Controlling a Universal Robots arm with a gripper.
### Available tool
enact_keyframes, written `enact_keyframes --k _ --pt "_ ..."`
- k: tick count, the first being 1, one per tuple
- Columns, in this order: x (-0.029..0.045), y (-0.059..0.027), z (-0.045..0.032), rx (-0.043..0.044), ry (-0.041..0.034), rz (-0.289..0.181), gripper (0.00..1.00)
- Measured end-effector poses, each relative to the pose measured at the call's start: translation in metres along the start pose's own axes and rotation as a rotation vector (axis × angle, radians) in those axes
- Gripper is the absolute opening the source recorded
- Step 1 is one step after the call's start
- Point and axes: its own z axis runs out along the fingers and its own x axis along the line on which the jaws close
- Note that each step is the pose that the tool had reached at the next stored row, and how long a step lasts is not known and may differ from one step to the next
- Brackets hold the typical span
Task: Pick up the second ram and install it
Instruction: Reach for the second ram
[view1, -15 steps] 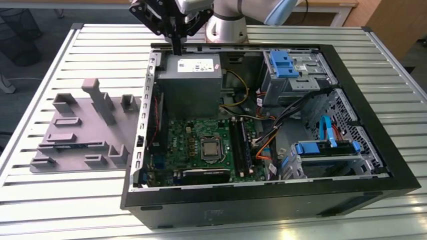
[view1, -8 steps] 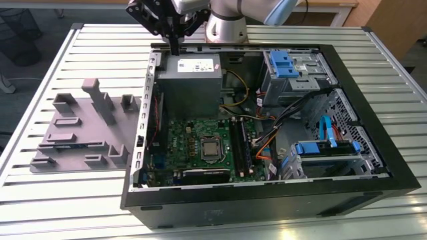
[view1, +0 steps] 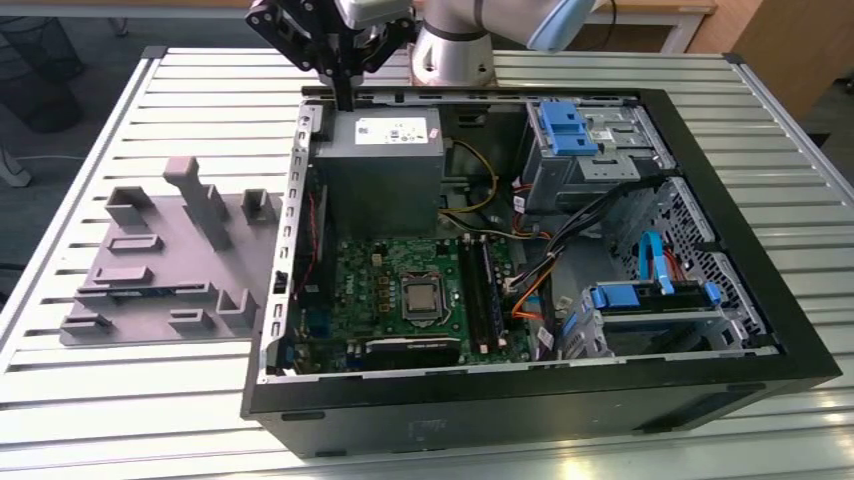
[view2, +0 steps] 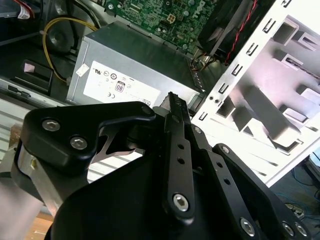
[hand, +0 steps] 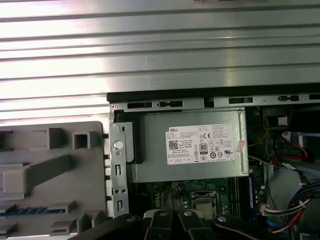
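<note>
The second ram is a thin dark blue-green stick lying in a slot of the grey holder tray, at the exterior view's left of the open computer case. The first wrist view shows the ram in the tray too. My gripper hangs above the back edge of the case, over the grey power supply, well away from the ram. Its black fingers are pressed together with nothing between them. The gripper sits over the green motherboard in the first wrist view.
The black case stands open on a slatted metal table. Inside are the motherboard with long black slots, cable bundles and blue drive bays. The tray has several upright posts.
</note>
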Motion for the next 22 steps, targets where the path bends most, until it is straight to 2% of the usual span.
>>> enact_keyframes --k 22 --pt "0.0110 -0.0009 0.0004 0.0000 0.0000 0.000 0.11"
